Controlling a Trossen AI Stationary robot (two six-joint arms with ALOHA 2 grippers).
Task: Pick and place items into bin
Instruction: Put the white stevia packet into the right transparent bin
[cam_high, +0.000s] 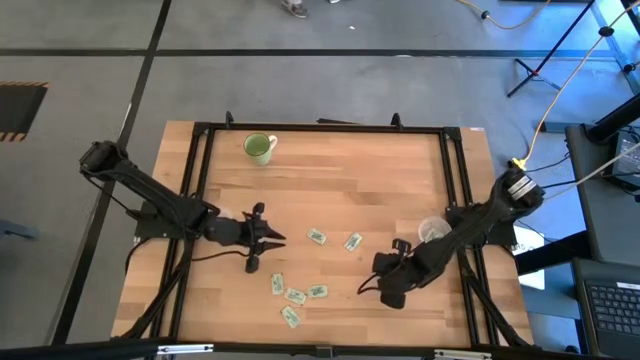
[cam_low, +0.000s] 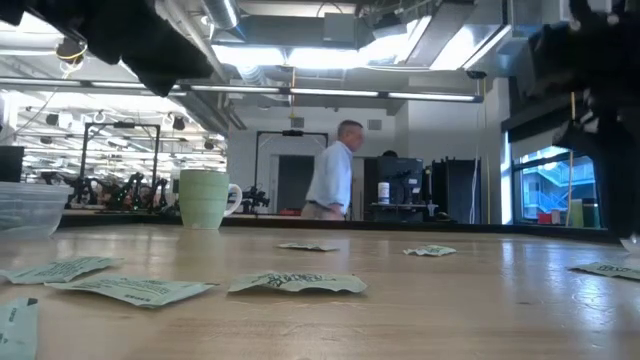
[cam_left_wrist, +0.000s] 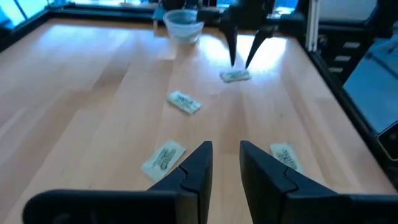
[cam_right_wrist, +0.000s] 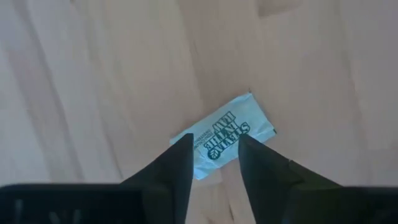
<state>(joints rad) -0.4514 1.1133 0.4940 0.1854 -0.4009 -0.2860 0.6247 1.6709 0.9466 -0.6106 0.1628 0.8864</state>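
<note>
Several small light green and white packets lie flat on the wooden table (cam_high: 330, 180), among them one at mid-table (cam_high: 317, 237) and a cluster near the front (cam_high: 295, 296). My right gripper (cam_right_wrist: 214, 155) is open and points down over one packet (cam_right_wrist: 224, 134), a finger on either side of it and just above it; this also shows in the left wrist view (cam_left_wrist: 235, 76). My left gripper (cam_left_wrist: 225, 162) is open and empty, held well above the table, left of the packets (cam_high: 265, 238). A clear plastic bin (cam_high: 432, 230) stands beside the right arm.
A light green mug (cam_high: 259, 148) stands at the far left of the table. A black frame (cam_high: 320, 127) runs along the table's edges. In the low view a person (cam_low: 335, 170) stands in the room behind. Bare wood lies across the table's far half.
</note>
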